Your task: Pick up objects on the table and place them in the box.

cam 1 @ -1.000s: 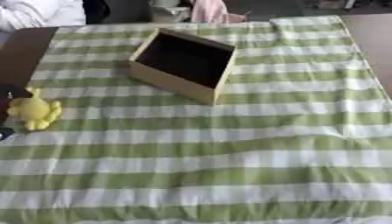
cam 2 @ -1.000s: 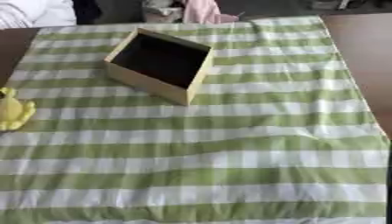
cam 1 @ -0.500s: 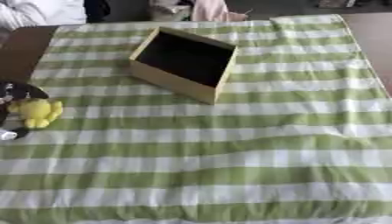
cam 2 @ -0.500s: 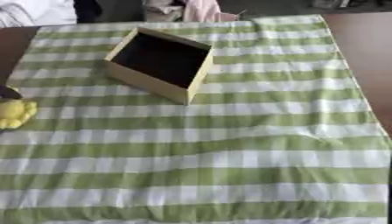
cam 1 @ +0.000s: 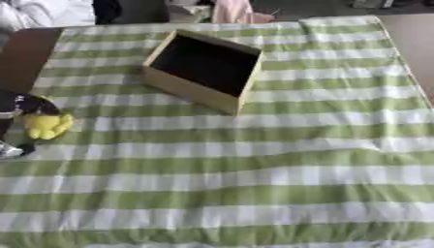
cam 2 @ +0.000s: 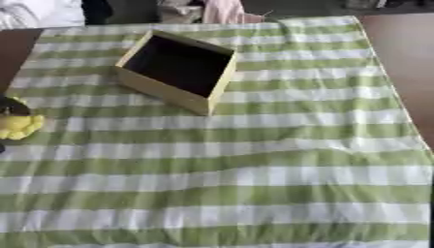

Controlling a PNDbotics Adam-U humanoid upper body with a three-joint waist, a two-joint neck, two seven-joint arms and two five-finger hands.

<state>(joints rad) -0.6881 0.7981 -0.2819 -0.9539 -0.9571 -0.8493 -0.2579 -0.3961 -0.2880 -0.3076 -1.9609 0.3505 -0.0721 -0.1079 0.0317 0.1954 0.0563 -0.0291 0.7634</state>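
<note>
Green-and-white striped cloth covers the worktop; nothing lies on its near part. At the left edge, left hand shows only in part, dark, touching a yellow soft toy; cannot tell whether fingers are spread or curled round it. Farther back, left of centre, an open box sits askew, dark inside. Right hand not seen.

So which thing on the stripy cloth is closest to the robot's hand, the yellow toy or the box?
The yellow toy. It sits right by the left hand at the cloth's left edge, while the box stands farther up the green striped cloth.
</note>
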